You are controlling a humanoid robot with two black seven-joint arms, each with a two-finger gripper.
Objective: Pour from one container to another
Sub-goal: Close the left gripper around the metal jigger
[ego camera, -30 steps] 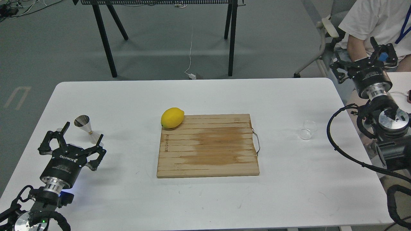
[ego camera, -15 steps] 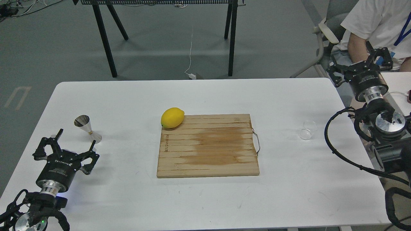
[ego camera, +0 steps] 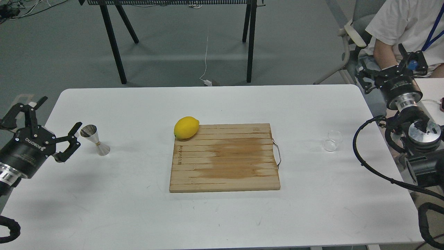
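Left gripper [ego camera: 48, 119] hangs released, holding nothing, with the steel jigger [ego camera: 94, 139] upright on the bench [ego camera: 222, 215] just beside its right fingertip. Right gripper [ego camera: 393, 67] is spread and empty, off the bench edge; the clear cup [ego camera: 332, 141] sits well below and left of it. Risks: the nearby finger could tip the narrow-waisted jigger; the transparent cup may be misjudged and knocked aside.

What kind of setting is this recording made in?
Probably a robotics lab or test room: a plain white table on a grey floor, loose cables by a black-legged bench, and a seated person beside the rig.
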